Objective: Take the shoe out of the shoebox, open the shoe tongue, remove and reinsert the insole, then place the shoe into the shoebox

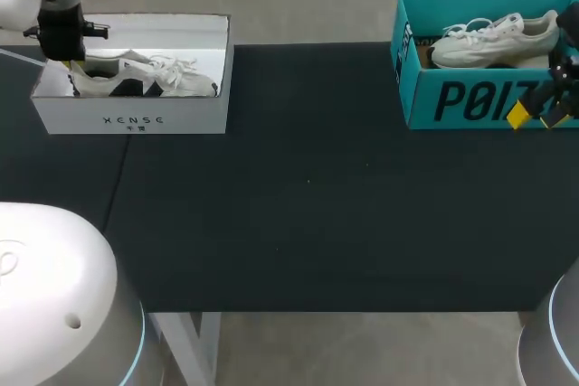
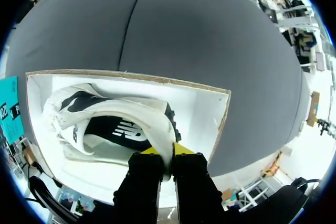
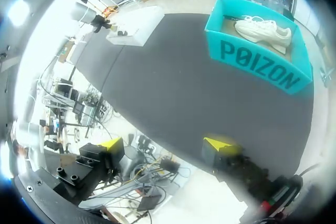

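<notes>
L gripper (image 2: 167, 150) is seen closest in its wrist view. Its fingers are drawn narrow and clamped on the heel collar of the shoe (image 2: 121, 114), w/ a yellow tip pressed to each side of the collar. Shoe is white w/ black panels and a dark inside. It is held within the white box (image 2: 211, 109), heel at the gripper end, toe pointed to the far end. Whether the sole is lifted off the box floor can't be told.

From the head view, the white box is found at the far-left part of the black table (image 1: 308, 223), open top up. L arm is dropped into the box's left end, and the shoe's laces are shown toward the box's right half.

R gripper (image 3: 166, 144) is spread wide, w/ nothing gripped btw. its yellow tips. It is hung above the table near the right edge. In the head view it is seen against the front right of the teal box (image 3: 252, 66); in its wrist view that box is set well ahead, untouched. A pale shoe (image 3: 262, 29) is laid lengthwise inside the teal box, at the far-right corner of the table.
</notes>
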`<state>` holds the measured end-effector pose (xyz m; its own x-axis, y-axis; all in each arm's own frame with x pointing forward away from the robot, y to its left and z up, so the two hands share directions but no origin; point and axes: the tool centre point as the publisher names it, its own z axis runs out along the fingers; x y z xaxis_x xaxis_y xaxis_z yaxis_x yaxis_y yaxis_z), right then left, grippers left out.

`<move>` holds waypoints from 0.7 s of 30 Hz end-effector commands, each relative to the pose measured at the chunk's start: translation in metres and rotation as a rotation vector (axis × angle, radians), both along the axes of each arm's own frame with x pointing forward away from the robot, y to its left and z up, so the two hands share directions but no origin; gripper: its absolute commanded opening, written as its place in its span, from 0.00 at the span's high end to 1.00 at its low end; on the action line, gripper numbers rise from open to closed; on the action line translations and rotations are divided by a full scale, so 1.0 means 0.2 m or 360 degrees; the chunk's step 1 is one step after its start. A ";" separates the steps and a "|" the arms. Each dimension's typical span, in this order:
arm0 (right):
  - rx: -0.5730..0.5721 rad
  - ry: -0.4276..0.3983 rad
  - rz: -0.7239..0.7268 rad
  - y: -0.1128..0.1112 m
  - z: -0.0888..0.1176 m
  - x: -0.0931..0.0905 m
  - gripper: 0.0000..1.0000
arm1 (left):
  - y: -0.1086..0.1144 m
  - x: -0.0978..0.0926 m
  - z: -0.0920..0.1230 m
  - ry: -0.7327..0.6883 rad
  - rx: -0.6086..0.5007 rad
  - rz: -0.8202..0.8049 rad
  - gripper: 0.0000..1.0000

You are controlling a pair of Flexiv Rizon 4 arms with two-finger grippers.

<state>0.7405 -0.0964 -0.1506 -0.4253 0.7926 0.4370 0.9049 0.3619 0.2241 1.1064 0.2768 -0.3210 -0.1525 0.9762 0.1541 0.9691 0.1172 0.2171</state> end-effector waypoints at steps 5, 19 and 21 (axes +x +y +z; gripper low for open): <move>-0.0004 0.0007 0.0001 0.00 0.00 0.01 0.00 | 0.02 -0.01 -0.08 0.0022 -0.0009 -0.0012 1.00; -0.0004 0.0007 0.0001 0.00 0.00 0.01 0.00 | 0.04 0.00 -0.06 -0.0065 0.0007 0.0077 0.00; -0.0004 0.0007 0.0001 0.00 0.00 0.01 0.00 | 0.03 0.00 0.00 -0.0102 -0.0005 0.0099 0.00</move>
